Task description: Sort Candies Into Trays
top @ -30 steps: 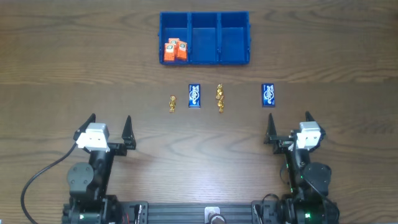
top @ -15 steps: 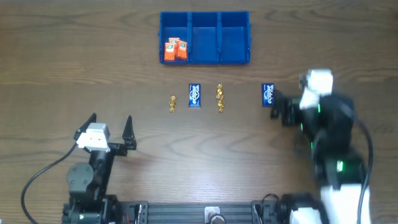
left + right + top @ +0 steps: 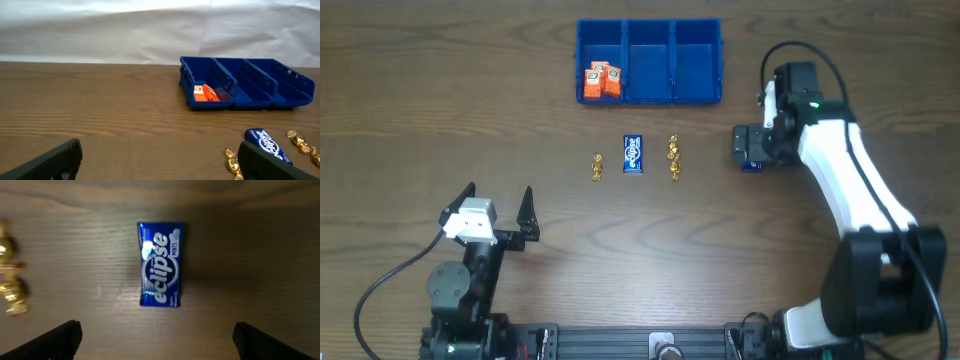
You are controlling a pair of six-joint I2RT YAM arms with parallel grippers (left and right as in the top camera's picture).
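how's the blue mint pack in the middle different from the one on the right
The middle pack lies between the single gold candy and the gold candy cluster; the right pack lies alone beyond the cluster. The right pincer hangs open above the right pack; nothing is over the middle pack. Both are blue and lie flat on the table, outside the blue tray.

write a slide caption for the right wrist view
Open right gripper above a blue mint packet on the wooden table, gold candies nearby
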